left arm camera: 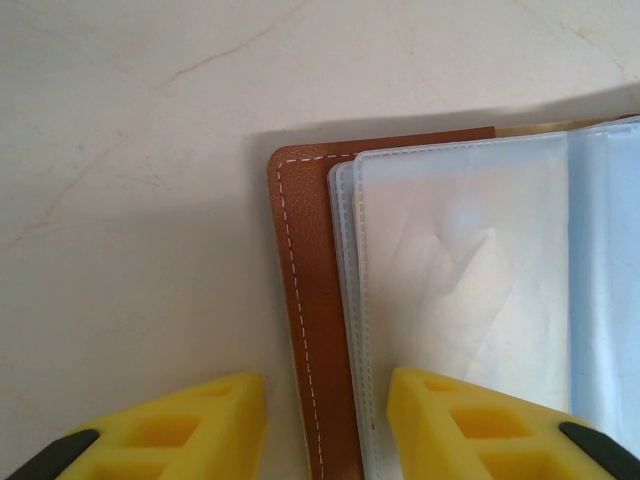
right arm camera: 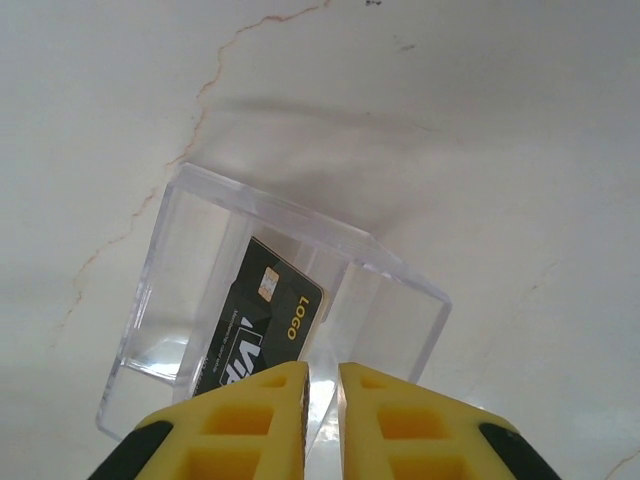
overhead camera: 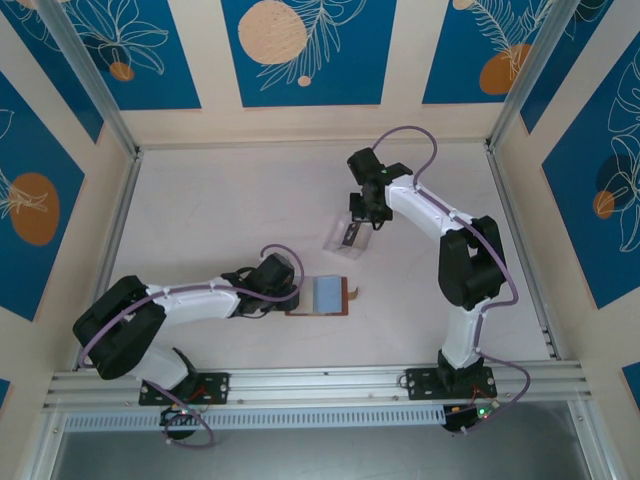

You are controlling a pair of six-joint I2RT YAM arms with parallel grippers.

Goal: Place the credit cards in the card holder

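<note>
Blue panels [overhead camera: 300, 50] printed with orange discs and white leaves line the cream walls of the room. Below them the pale, marble-like surface [overhead camera: 220, 200] carries faint reddish veins, and an aluminium rail [overhead camera: 320, 385] runs along its near edge.

The left arm [overhead camera: 190, 300] lies low, reaching toward the middle. The right arm [overhead camera: 460, 260] bends up and over to the far centre.

A clear stand [right arm camera: 180, 250] sits on the surface under the right arm. The brown holder [left arm camera: 310, 300] lies open and flat near the centre, its pale sleeves [left arm camera: 460, 280] facing up.

One black card [right arm camera: 265, 310], with a gold chip, stands tilted inside the stand.

The left end effector [left arm camera: 325, 395] is open, one finger on either side of the holder's stitched left edge. The right end effector [right arm camera: 323, 375] shows a thin slit just above the card; it does not pinch the card.
</note>
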